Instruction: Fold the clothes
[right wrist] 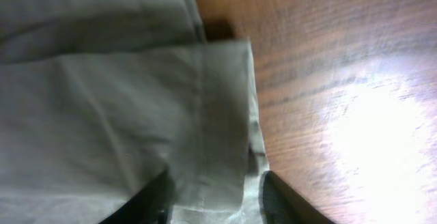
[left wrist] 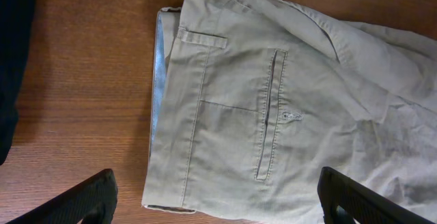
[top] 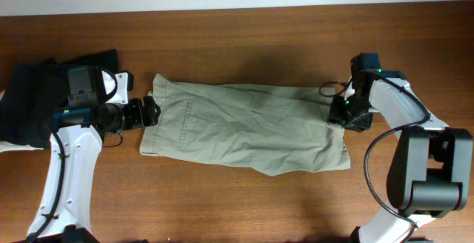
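One pair of khaki shorts (top: 244, 124) — flat, creased, pale-blue waistband lining (left wrist: 158, 80).

Shorts (top: 244, 124) flat on table (top: 222, 198)

In my left wrist view, the bottom edge cut off the black fingers (left wrist: 82, 200) of the left gripper (left wrist: 218, 207), and the light khaki cotton shorts (left wrist: 273, 115) ran past the right edge. The right wrist view was blurred: I could not tell whether the right gripper (right wrist: 215, 207) clamped the hem. Overhead, the crumpled black garment (top: 29, 102) was cropped at the left edge.
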`<state>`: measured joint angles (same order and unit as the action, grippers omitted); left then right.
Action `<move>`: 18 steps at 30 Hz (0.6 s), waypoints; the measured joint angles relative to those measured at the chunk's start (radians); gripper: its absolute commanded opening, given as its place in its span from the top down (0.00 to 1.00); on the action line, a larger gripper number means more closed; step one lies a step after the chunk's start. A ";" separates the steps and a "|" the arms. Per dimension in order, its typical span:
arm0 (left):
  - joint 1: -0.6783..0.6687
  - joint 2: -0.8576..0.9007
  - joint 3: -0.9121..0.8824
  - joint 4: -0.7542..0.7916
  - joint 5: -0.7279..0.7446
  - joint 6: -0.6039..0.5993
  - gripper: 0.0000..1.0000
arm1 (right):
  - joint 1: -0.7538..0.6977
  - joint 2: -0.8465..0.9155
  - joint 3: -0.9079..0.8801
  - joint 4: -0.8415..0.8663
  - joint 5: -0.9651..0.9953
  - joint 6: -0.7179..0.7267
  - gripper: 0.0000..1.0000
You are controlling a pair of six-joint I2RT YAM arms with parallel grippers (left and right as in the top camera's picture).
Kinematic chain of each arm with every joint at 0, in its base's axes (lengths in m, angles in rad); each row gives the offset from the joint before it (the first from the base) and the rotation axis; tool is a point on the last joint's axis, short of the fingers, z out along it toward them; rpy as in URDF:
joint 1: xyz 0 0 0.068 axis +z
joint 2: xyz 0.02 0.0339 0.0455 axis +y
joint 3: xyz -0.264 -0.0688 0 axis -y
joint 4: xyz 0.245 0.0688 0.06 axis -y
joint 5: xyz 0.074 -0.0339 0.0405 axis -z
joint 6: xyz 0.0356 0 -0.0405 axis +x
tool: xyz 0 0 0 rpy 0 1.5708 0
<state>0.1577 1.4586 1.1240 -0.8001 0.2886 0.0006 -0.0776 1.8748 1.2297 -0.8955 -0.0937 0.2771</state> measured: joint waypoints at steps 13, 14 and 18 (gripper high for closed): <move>0.000 0.000 0.000 0.034 0.000 0.000 0.07 | -0.014 -0.002 0.204 0.186 -0.130 0.050 0.22; 0.000 0.000 0.000 0.037 0.000 0.000 0.07 | -0.021 -0.002 0.204 0.207 -0.131 0.065 0.20; 0.000 0.000 0.000 0.037 0.000 0.008 0.07 | -0.051 -0.002 0.206 0.132 -0.135 0.089 0.43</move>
<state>0.1577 1.4586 1.1240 -0.7631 0.2882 0.0086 -0.1291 1.8725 1.4353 -0.7639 -0.2291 0.3656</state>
